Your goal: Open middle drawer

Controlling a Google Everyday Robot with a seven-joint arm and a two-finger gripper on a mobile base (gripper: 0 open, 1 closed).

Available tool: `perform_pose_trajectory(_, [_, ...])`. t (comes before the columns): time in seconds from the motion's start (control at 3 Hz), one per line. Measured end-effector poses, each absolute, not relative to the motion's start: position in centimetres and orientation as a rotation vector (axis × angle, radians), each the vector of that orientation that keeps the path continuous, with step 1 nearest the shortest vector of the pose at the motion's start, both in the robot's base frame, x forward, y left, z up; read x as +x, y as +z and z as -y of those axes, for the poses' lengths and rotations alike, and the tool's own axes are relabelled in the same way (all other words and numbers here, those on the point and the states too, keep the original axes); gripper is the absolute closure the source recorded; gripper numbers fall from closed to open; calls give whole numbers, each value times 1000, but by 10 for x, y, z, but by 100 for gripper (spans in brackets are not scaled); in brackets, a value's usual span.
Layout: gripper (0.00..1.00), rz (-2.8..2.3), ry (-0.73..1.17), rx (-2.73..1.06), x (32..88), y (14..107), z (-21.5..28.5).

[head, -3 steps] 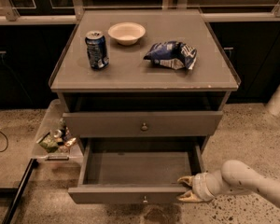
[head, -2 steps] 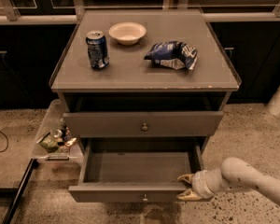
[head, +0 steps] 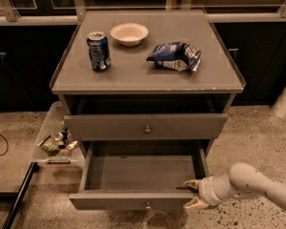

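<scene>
**At the grey cabinet: middle drawer out, gripper at its right corner**

On the left of the floor stands one clear bin (head: 44, 133) with small things in it that I cannot name. The cabinet top (head: 148, 78) carries three things, from left to right: one blue can (head: 99, 50) upright, one pale bowl (head: 129, 34) and one crumpled blue bag (head: 175, 56).

Two drawer fronts show, each with one round knob. The upper drawer (head: 109, 127) is nearly closed, and the middle drawer (head: 138, 173) below it is pulled far out.

The floor (head: 257, 132) is speckled stone, with dark cabinets behind.

The white arm (head: 257, 185) reaches in from the lower right. Its gripper (head: 193, 193) is at the right end of the open drawer's front. The fingers (head: 191, 183) are spread apart, one on each side of the front.
</scene>
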State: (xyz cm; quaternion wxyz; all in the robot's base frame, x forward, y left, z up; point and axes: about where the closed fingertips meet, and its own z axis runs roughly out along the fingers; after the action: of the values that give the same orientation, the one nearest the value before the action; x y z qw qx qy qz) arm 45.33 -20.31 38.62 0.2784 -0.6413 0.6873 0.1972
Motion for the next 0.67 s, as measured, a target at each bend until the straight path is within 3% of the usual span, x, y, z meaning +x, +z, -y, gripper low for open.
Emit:
perform_pose_trajectory(0.33, [85, -1831, 547, -1698, 434, 383, 211])
perform_pose_trajectory(0.67, [100, -1831, 547, -1697, 433, 388, 210])
